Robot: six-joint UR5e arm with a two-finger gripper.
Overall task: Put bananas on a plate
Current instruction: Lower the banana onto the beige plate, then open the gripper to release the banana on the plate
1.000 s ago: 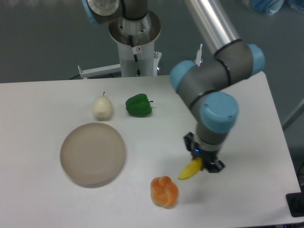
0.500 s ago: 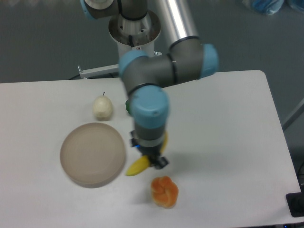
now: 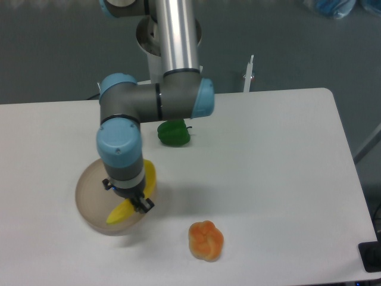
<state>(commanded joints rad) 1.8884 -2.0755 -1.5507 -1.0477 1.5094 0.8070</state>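
step in hand: delivery. the claw [image 3: 127, 198] is clamped on the banana [image 3: 132, 198], which hangs over the right part of the plate [image 3: 89, 193]; whether it touches the dish cannot be told. next move, as judged: lower until the fruit rests inside the rim, then part the fingers and lift straight up. arm pose: the wrist points down over the plate, the forearm level above the worktop [image 3: 274, 167], near the green pepper [image 3: 174, 133].
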